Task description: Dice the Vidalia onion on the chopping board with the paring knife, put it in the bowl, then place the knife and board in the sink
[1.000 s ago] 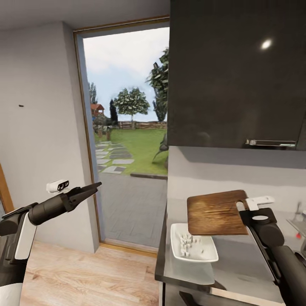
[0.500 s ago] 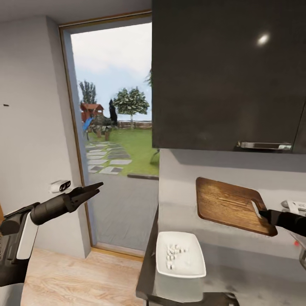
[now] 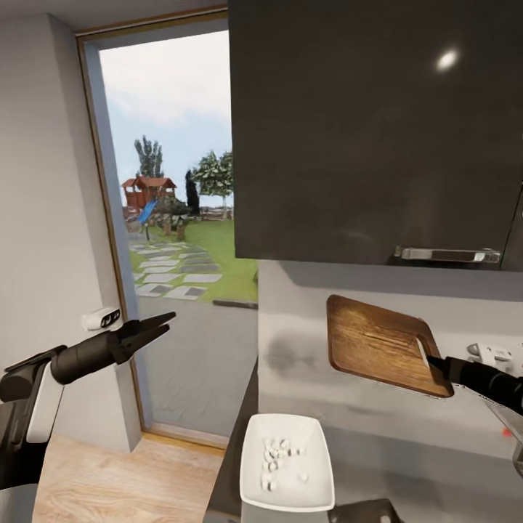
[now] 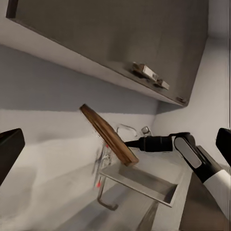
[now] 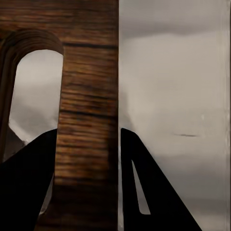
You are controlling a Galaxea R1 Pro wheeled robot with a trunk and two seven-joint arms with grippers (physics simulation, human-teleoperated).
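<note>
While the right gripper point(image 5: 86, 159) clamps the chopping board point(image 3: 381, 352) by the strip beside its handle slot, the board hangs in the air, tilted, in front of the grey wall below the dark wall cabinet point(image 3: 370, 131).

1. Countertop point(image 3: 407, 465): the dark worktop runs beneath the board. The bowl point(image 3: 287, 472) rests at its near end, holding the pale diced onion point(image 3: 280, 454).
2. Sink point(image 4: 144, 185): in the left wrist view the steel basin lies below and beyond the raised board, with the tap point(image 4: 126, 130) behind it. The board is not yet over the basin.
3. Left gripper point(image 3: 149, 330): its fingers are spread open, holding nothing, out to the side before the glazed door point(image 3: 178, 240).
4. Paring knife: its position cannot be established.

Hazards:
- The grip is narrow and sits at one end of the board. The long free end acts as a lever, so the board is likely to pivot or slip between the fingers.
- A swing of the free end could strike the tap or the cabinet's lower edge.
- A release short of the basin would probably drop the board onto the sink's rim or the countertop.
</note>
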